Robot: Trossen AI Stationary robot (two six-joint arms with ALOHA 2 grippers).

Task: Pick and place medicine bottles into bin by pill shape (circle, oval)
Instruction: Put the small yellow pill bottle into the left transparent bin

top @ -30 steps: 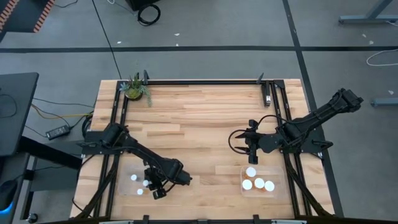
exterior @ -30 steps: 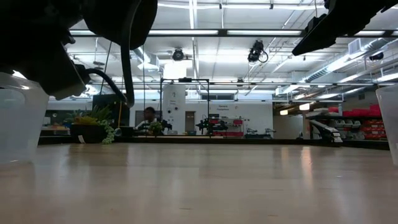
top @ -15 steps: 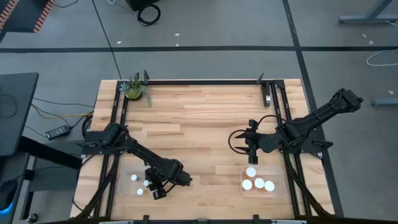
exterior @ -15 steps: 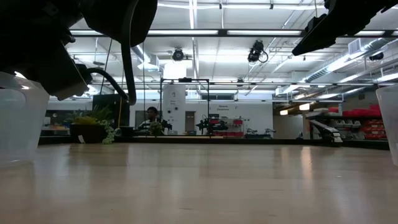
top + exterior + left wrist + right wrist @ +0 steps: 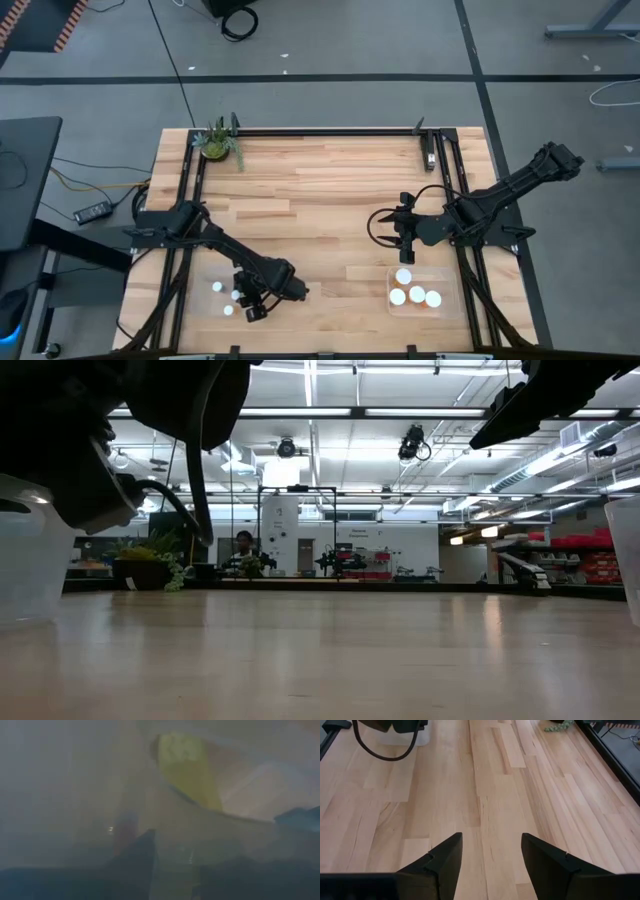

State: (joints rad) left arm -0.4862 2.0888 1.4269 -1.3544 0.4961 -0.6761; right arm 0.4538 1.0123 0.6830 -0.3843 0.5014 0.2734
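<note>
Three white medicine bottles (image 5: 217, 288), (image 5: 236, 295), (image 5: 228, 310) stand in a clear bin (image 5: 203, 300) at the near left. Several more (image 5: 404, 276), (image 5: 417, 294) stand in a clear bin (image 5: 445, 308) at the near right. My left gripper (image 5: 256, 308) hangs low at the right side of the left bin. Its wrist view is fogged and shows a white bottle with a yellow-green label (image 5: 187, 767) close ahead. My right gripper (image 5: 404, 243) is open and empty over bare wood, just beyond the right bin (image 5: 490, 855).
A small potted plant (image 5: 217, 143) stands at the far left corner. A black frame (image 5: 320, 131) runs along the table's far and side edges. The low view shows the left bin's wall (image 5: 30, 560) and bare wood across the middle of the table.
My left gripper has sunk a little lower at the left bin. The left bin's bottles have shifted slightly to the right.
</note>
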